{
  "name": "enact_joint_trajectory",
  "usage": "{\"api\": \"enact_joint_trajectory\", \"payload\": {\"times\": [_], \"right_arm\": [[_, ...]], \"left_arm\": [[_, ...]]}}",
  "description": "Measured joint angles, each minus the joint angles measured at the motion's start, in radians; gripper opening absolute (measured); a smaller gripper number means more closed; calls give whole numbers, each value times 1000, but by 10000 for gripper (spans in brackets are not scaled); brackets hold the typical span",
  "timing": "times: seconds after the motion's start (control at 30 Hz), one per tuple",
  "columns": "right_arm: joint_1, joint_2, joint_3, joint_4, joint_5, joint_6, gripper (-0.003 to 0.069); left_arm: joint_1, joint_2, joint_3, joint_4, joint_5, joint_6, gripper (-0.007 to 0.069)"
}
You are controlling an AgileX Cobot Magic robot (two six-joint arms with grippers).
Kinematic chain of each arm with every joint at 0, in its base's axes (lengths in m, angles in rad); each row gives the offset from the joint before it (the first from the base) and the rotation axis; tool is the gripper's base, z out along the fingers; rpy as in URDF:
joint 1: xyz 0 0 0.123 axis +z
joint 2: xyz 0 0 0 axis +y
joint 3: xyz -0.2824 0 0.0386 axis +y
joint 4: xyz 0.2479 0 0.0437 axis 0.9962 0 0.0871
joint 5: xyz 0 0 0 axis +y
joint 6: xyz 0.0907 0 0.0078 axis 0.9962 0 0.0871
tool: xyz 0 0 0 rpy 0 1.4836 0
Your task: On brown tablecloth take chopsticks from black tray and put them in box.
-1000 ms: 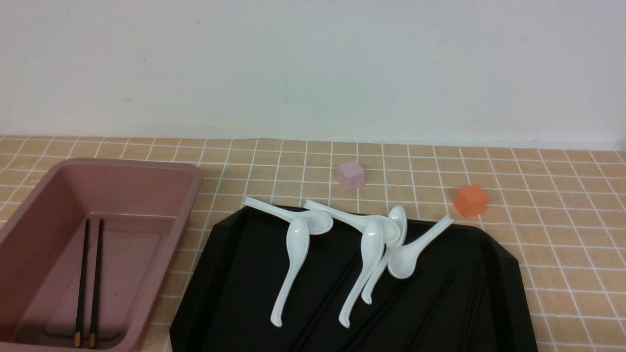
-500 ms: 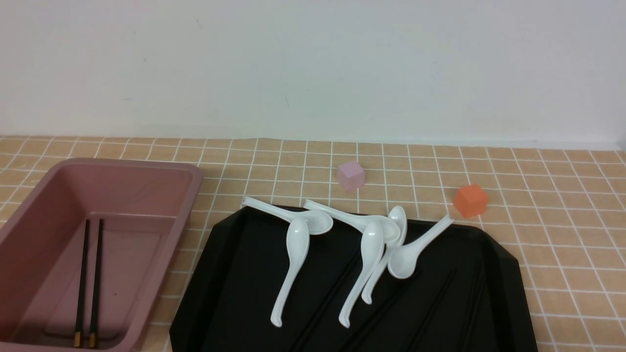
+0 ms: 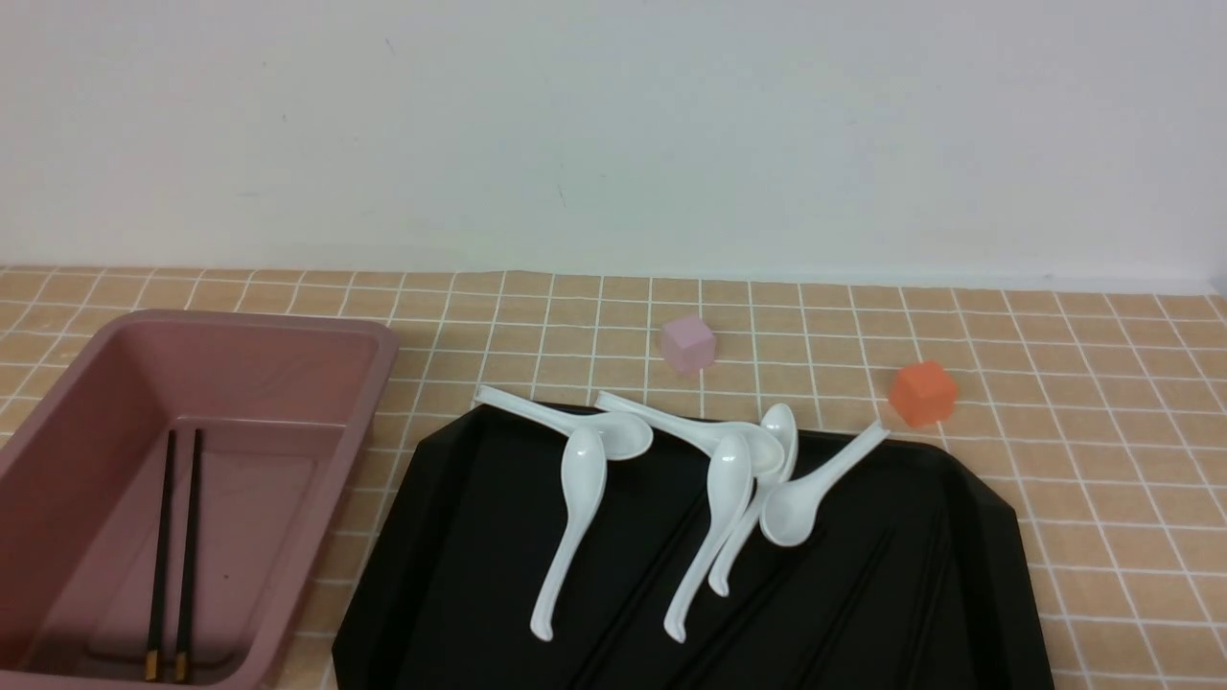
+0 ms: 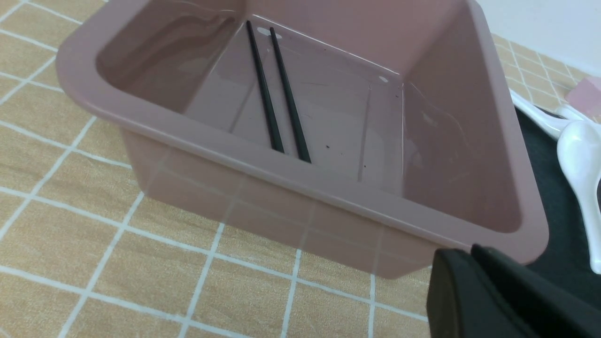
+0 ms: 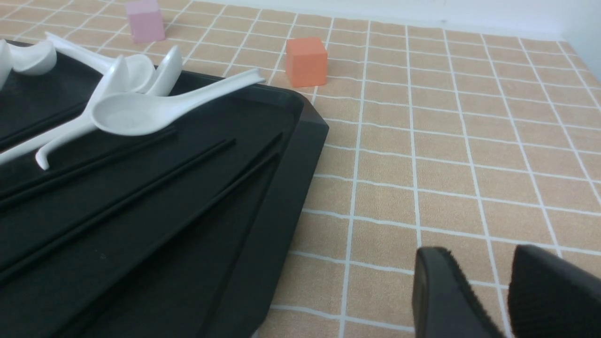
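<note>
The pink box [image 3: 288, 335] stands at the left on the brown tablecloth [image 3: 1102, 479]. Two black chopsticks [image 3: 173, 546] lie side by side on its floor, and they also show in the left wrist view [image 4: 279, 94]. The black tray [image 3: 460, 575] lies in the middle, and several more chopsticks [image 5: 197, 159] lie on it, nearly invisible against the black. My left gripper [image 4: 469, 251] is shut and empty, just outside a corner of the box [image 4: 328, 188]. My right gripper [image 5: 483, 267] is open and empty over the cloth, beside the tray's right edge [image 5: 281, 188]. Neither gripper shows in the front view.
Several white soup spoons [image 3: 575, 508] lie across the far part of the tray, some handles over its rim. A small pink cube [image 3: 687, 343] and an orange cube [image 3: 921, 392] stand on the cloth behind the tray. A white wall closes the back.
</note>
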Motion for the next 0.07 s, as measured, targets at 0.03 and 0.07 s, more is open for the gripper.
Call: {"api": "enact_joint_trajectory", "payload": {"times": [0.03,0.07], "right_arm": [[0,0,0,0,0,0,239],[0,0,0,0,0,0,239]], "left_arm": [[0,0,0,0,0,0,44],[0,0,0,0,0,0,47]]}}
